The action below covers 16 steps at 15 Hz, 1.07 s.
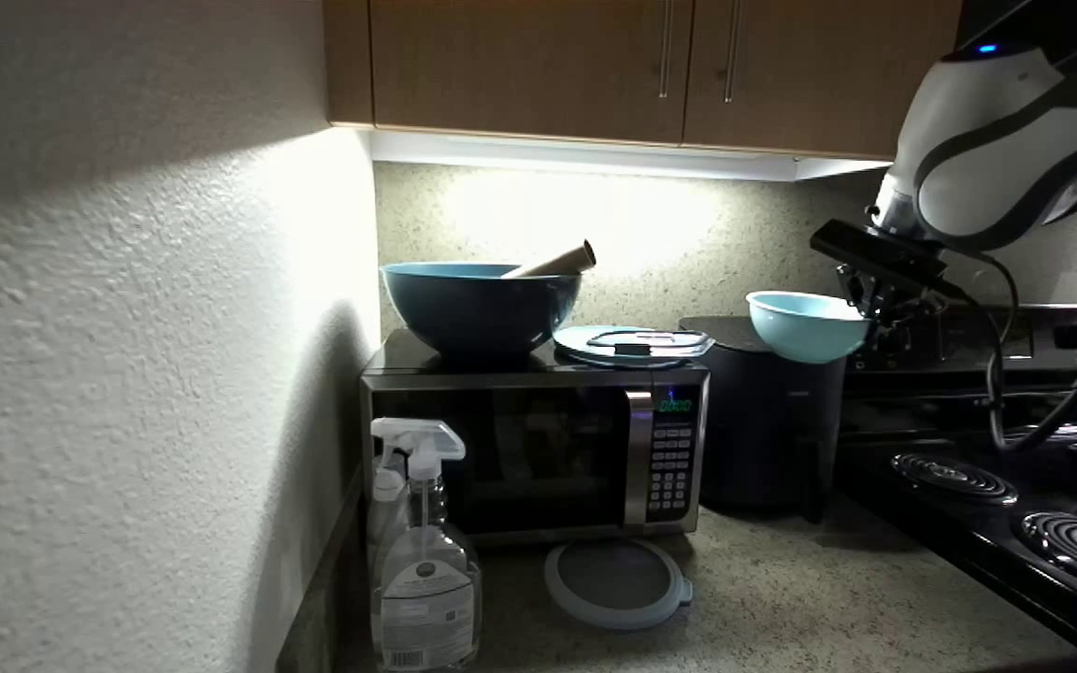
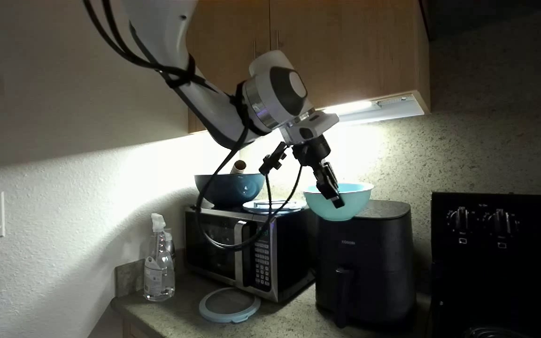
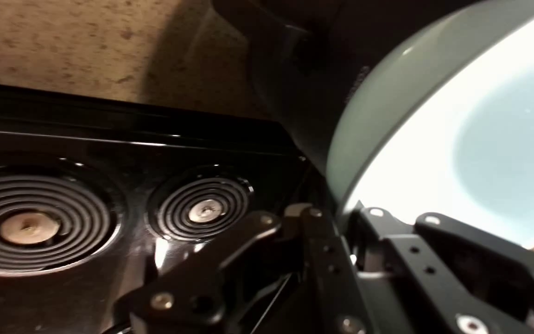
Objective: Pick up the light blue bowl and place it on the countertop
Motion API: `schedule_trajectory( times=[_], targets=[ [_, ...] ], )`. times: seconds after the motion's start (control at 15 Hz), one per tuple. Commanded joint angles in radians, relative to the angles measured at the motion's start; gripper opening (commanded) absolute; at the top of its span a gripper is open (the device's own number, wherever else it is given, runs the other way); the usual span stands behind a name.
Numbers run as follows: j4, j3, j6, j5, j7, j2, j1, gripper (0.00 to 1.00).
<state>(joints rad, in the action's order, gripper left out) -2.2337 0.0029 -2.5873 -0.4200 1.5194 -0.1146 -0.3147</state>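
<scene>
The light blue bowl [image 1: 805,329] is in the air near the top of the black air fryer, its rim slightly tilted. It also shows in an exterior view [image 2: 359,201] and at the right of the wrist view [image 3: 508,125]. My gripper [image 1: 868,313] is shut on the bowl's rim, with one finger inside and one outside; the fingers also show in an exterior view [image 2: 336,197] and in the wrist view [image 3: 343,218]. The fingertips are partly hidden at the rim. The grey-beige speckled countertop [image 1: 782,598] lies below, in front of the microwave and air fryer, also in an exterior view [image 2: 282,319].
The air fryer [image 1: 768,439] stands between the microwave [image 1: 538,449] and the black stove [image 1: 931,523]. A large dark blue bowl [image 1: 478,313] and a lid [image 1: 585,341] sit on the microwave. A round lid [image 1: 618,584] and spray bottles [image 1: 426,579] stand on the countertop. Cabinets [image 1: 529,65] hang above.
</scene>
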Motion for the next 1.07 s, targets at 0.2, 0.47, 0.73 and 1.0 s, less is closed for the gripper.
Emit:
schedule_trajectory(
  times=[0.2,0.47,0.73,1.0],
  targets=[
    [-0.217,0.018,0.31,-0.05,0.213,-0.316,0.021,0.02],
    [-0.262,0.012,0.317,-0.009,0.175,-0.381,0.039,0.02],
    [-0.231,-0.034,0.24,0.103,0.084,-0.308,0.091,0.02],
    [-0.216,-0.094,0.228,0.359,-0.094,-0.22,0.165,0.02]
  ],
)
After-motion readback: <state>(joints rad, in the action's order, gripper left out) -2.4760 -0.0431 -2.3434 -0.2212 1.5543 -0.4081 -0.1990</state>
